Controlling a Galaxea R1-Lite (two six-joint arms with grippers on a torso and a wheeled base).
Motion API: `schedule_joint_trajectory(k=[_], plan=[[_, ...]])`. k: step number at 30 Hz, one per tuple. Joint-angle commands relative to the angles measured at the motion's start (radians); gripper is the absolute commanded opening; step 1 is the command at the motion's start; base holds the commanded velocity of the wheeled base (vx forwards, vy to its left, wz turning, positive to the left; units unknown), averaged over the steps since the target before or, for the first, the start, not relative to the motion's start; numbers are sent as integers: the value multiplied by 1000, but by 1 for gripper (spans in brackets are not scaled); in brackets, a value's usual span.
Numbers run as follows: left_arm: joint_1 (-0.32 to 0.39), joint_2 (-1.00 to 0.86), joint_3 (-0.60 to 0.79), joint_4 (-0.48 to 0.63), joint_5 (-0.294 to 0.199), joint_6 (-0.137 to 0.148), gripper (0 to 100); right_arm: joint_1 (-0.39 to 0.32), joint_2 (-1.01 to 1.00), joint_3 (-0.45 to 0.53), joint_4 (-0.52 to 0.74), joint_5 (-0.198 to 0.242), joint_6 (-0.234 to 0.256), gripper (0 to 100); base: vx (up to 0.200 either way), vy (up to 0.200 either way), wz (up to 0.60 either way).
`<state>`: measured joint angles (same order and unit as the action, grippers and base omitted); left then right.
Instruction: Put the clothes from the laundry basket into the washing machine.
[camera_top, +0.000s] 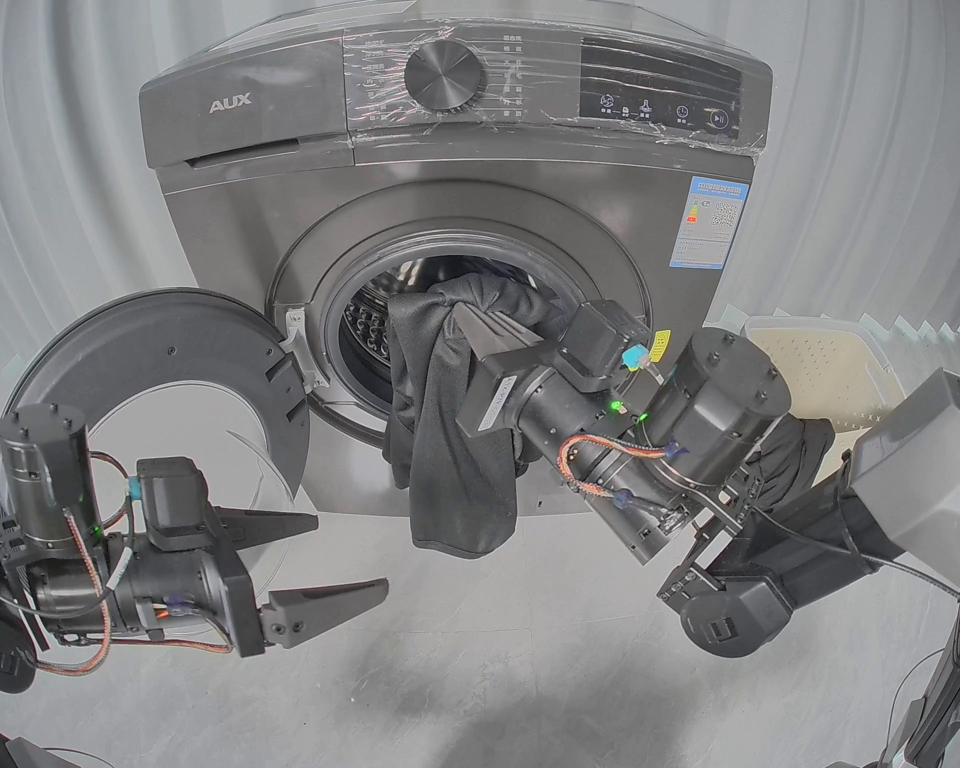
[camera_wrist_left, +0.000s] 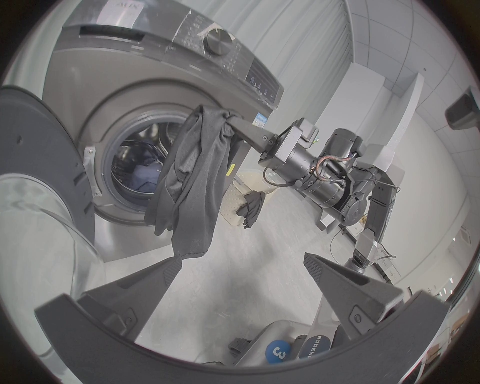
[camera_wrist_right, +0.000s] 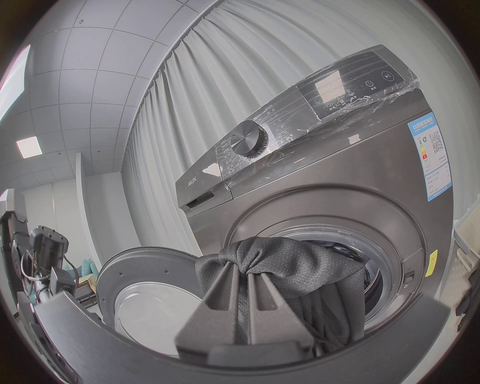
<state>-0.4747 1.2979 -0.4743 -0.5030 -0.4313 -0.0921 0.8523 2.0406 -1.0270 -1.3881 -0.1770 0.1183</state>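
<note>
A grey front-loading washing machine (camera_top: 240, 210) stands ahead with its round door (camera_top: 150, 370) swung open to the left. My right gripper (camera_top: 462, 318) is shut on a black garment (camera_top: 450, 440) at the drum opening (camera_top: 365, 330); the cloth hangs down over the opening's lower rim. In the right wrist view the gripper (camera_wrist_right: 242, 267) pinches the bunched top of the garment (camera_wrist_right: 300, 270). My left gripper (camera_top: 315, 560) stands open low on the left, below the door, holding nothing. The cream laundry basket (camera_top: 830, 370) sits at the right with another dark garment (camera_top: 800, 450) draped over its edge.
Some clothing (camera_wrist_left: 142, 175) lies inside the drum. The grey floor (camera_top: 480, 640) in front of the machine is bare. A pleated curtain (camera_top: 60, 150) hangs behind the machine.
</note>
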Motion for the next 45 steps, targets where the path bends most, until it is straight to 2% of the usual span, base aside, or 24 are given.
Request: schedule_joint_trajectory(k=[1, 9, 13, 16, 28, 34, 39, 45], plan=[[-16, 104, -21, -17, -1, -14, 100, 1, -2, 1, 0, -4, 0, 0, 0, 0, 0], [-25, 228, -38, -114, 2, -15, 100, 5, 0, 1, 0, -4, 1, 0, 0, 0, 0], [-27, 285, -46, -184, 9, -51, 100, 8, -2, 1, 0, -4, 3, 0, 0, 0, 0], [-27, 320, -53, -229, 14, -63, 100, 11, -2, 2, 0, -4, 3, 0, 0, 0, 0], [-12, 445, -98, -319, 17, -66, 100, 14, -4, 5, -2, -4, 3, 0, 0, 0, 0], [-12, 509, -107, -388, 49, -66, 100, 16, -8, 5, 0, -4, 3, 0, 0, 0, 0], [-12, 569, -112, -462, 62, -66, 100, 17, -10, 7, -2, -4, 3, 0, 0, 0, 0], [-19, 581, -116, -493, 69, -72, 100, 17, -10, 5, 0, -4, 3, 0, 0, 0, 0]])
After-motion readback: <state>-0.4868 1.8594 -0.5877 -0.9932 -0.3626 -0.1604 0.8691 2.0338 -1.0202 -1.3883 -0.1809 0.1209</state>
